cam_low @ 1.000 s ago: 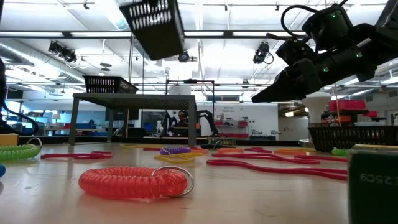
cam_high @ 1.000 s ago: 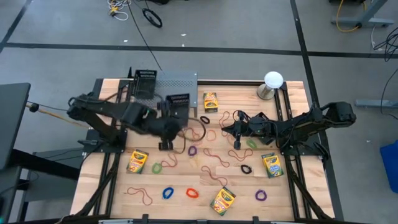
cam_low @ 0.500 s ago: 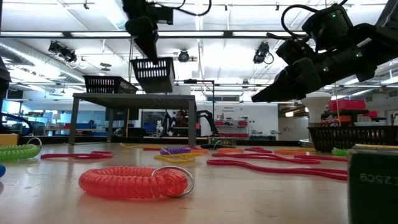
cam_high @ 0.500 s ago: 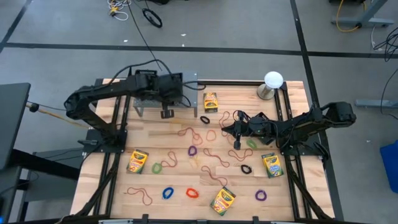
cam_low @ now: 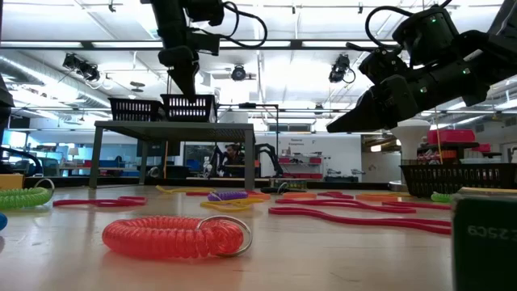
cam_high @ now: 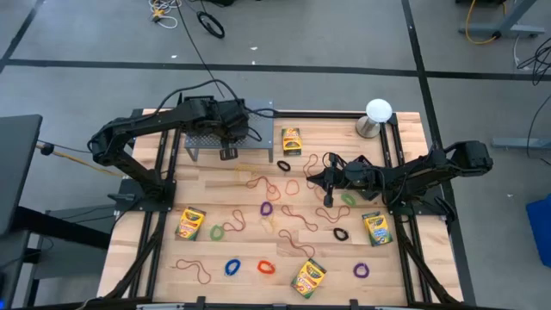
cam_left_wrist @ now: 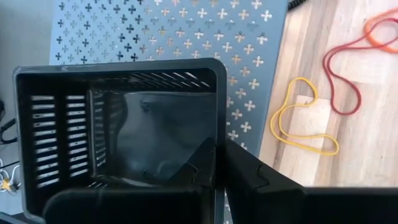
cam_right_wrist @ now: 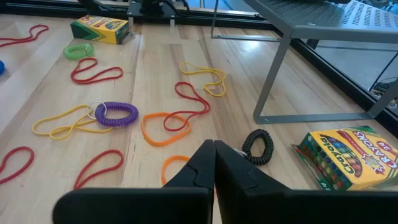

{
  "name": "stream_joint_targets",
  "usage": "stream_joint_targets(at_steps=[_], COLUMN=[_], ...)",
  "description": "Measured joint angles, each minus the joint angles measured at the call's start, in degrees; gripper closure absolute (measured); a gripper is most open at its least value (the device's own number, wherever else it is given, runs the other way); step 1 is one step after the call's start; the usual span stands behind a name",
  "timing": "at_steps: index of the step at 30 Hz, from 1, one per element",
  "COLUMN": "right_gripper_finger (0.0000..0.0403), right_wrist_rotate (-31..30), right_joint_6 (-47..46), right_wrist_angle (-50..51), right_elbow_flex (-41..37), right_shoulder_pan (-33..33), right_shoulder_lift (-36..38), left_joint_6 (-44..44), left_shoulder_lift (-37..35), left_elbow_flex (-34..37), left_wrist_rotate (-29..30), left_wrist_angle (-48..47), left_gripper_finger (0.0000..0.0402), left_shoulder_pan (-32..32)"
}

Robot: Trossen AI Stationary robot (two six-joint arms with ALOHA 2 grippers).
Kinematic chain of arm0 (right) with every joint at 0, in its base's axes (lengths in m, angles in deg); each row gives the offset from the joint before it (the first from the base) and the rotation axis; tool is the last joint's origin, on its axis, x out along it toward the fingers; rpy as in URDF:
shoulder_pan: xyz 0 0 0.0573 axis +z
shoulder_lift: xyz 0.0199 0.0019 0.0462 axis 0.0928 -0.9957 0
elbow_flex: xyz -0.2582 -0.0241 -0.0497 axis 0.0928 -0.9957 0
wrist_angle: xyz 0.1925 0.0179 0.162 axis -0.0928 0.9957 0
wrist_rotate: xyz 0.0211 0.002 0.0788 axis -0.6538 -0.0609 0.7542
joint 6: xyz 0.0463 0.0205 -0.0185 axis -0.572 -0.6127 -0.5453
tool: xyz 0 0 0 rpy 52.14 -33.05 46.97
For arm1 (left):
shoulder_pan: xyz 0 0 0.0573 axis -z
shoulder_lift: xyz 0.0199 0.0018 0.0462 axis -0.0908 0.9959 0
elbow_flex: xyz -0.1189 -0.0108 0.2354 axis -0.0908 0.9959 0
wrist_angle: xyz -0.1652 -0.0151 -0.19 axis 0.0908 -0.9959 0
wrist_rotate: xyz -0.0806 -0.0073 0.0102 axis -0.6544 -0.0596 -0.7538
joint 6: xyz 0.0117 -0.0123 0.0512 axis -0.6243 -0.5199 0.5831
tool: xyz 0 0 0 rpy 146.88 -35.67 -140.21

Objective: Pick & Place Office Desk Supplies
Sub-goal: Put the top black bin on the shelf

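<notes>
Crayon boxes [cam_high: 292, 140] and rubber-band loops [cam_high: 265, 208]: scattered on table [cam_high: 396, 275]. Left gripper [cam_left_wrist: 219, 163]: clamped on black mesh basket [cam_left_wrist: 118, 130] atop perforated shelf [cam_left_wrist: 186, 31]. Right gripper [cam_right_wrist: 214, 163]: closed, empty, above loops.

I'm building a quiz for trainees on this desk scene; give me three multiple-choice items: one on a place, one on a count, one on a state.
1. Where is the black mesh basket?
A. on the floor
B. at the perforated metal shelf
C. beside the white ball

2. How many crayon boxes lie on the table?
A. two
B. six
C. four

3. What is the right gripper's state?
A. shut, empty
B. wide open
C. clamping a crayon box

Key:
1 B: the left gripper holds the black mesh basket over the perforated metal shelf.
2 C: the high view shows four crayon boxes.
3 A: the right gripper has its fingers together, holding nothing.
</notes>
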Motion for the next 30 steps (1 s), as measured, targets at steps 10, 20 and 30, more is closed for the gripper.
stream_joint_targets(at_steps=[10, 20, 30], right_gripper_finger=[0.0397, 0.0397, 0.0397], right_wrist_rotate=[0.0, 0.0, 0.3], right_joint_6=[0.0, 0.0, 0.0], right_wrist_angle=[0.0, 0.0, 0.0], right_elbow_flex=[0.0, 0.0, 0.0], right_shoulder_pan=[0.0, 0.0, 0.0], right_shoulder_lift=[0.0, 0.0, 0.0], left_joint_6=[-2.2, -4.6, -5.5], left_shoulder_lift=[0.0, 0.0, 0.0], left_elbow_flex=[0.0, 0.0, 0.0], left_wrist_rotate=[0.9, 1.9, 4.5], left_wrist_angle=[0.6, 0.4, 0.3], left_gripper_finger=[0.0360, 0.0349, 0.0286], left_shoulder_pan=[0.0, 0.0, 0.2])
